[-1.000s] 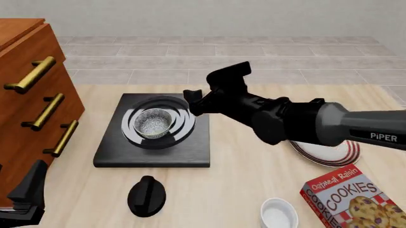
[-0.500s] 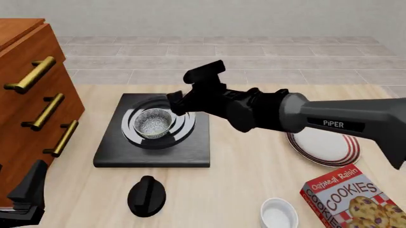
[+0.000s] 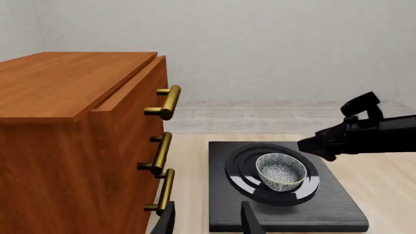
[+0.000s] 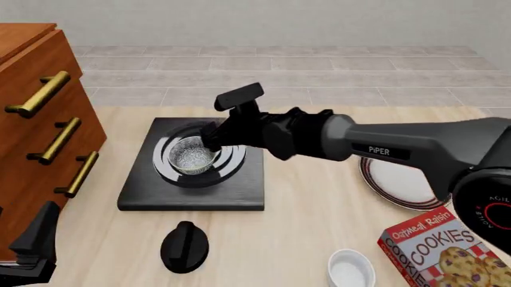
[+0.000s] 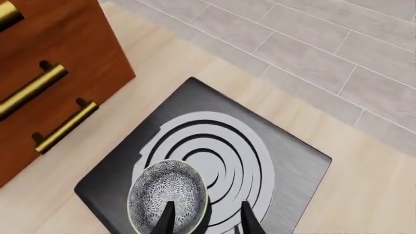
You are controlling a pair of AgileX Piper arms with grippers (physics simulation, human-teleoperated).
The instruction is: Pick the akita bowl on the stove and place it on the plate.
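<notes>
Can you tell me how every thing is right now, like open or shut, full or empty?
Small speckled akita bowl: upright, empty, on the burner.
Black square stove: holding the bowl.
Red-striped white plate: empty.
Plain white small bowl: upright, empty.
Wooden drawers: shut.
Right gripper: open, at the bowl's rim.
Left gripper: open, holding nothing.

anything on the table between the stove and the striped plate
Only bare table between the stove and the plate in the front view; the right arm reaches above that stretch, its gripper at the akita bowl.
</notes>
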